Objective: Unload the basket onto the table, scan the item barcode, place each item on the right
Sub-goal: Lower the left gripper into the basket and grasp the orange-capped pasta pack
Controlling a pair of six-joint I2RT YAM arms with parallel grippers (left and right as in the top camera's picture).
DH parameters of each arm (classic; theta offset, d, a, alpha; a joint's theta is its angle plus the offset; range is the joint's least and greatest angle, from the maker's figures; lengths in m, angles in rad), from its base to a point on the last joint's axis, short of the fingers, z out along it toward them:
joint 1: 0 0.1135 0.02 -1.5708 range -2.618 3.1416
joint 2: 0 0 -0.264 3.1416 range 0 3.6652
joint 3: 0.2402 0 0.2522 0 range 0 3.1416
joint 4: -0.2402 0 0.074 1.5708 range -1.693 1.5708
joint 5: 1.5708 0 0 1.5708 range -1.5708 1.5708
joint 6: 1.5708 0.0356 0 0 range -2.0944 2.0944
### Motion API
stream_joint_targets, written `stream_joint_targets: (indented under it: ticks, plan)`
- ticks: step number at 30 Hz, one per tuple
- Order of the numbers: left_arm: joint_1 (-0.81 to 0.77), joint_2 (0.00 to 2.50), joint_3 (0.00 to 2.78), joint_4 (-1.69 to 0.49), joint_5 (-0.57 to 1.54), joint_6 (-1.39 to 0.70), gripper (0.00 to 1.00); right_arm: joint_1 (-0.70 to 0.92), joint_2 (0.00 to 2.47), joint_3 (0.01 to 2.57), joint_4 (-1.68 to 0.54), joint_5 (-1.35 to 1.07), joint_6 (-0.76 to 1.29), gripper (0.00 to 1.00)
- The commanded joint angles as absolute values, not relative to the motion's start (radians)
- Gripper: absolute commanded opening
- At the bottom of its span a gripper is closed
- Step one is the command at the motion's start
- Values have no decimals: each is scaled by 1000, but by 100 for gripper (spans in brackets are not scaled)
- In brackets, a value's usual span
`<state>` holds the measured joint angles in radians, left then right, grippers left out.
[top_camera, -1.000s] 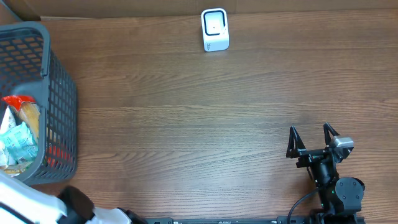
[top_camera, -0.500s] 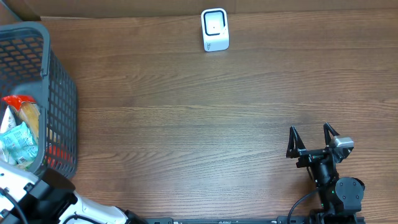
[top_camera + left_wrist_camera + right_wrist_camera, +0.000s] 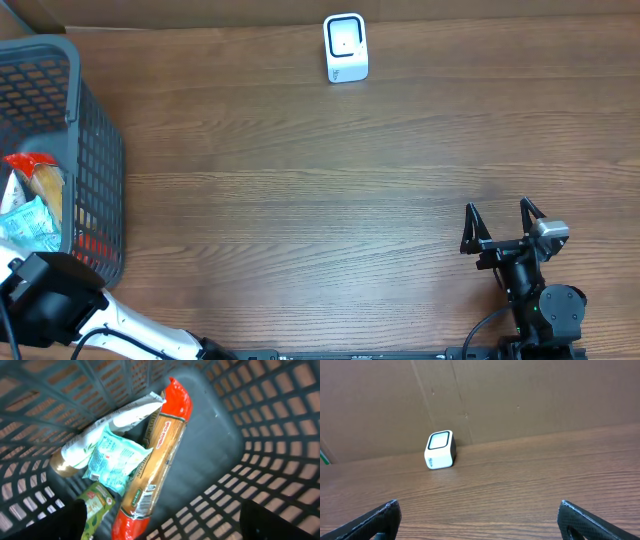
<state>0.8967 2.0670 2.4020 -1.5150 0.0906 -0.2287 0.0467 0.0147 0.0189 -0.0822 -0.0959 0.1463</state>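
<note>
In the left wrist view, several packets lie in the dark basket. A long biscuit packet with red ends shows a barcode near its lower end. Beside it lie a teal pouch, a white and green pouch and a green packet. My left gripper hangs open above them, one finger on each side of the long packet and touching nothing. The white scanner stands at the table's far edge. My right gripper rests open and empty at the near right, facing the scanner.
The basket stands at the table's left edge with my left arm over its near corner. A cardboard wall runs behind the scanner. Bare wooden tabletop lies between basket, scanner and right arm.
My left arm has moved up from the bottom left edge to the basket's near corner. The right arm and the scanner have not moved.
</note>
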Motion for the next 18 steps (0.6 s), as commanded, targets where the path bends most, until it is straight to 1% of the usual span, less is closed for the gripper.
stream_joint_targets:
  ticks: [1,4,7,9,11,18]
  plan:
    - [874,2109,2389,-1507,124,-124,88,51,3,8,-78,-83,149,100]
    - [830,2156,2382,-1509,111,-100,86,51,3,8,-78,-83,150,100]
    - [785,2201,2358,-1511,33,-121,84,51,3,8,-78,-83,149,100]
    - [777,2217,2303,-1506,-10,-147,82,51,3,8,-78,-83,150,100]
    - [777,2218,2246,-1485,-9,-147,79,51,3,8,-78,-83,149,100]
    - [772,2218,2086,-1403,-14,-146,77,51,3,8,-78,-83,149,100]
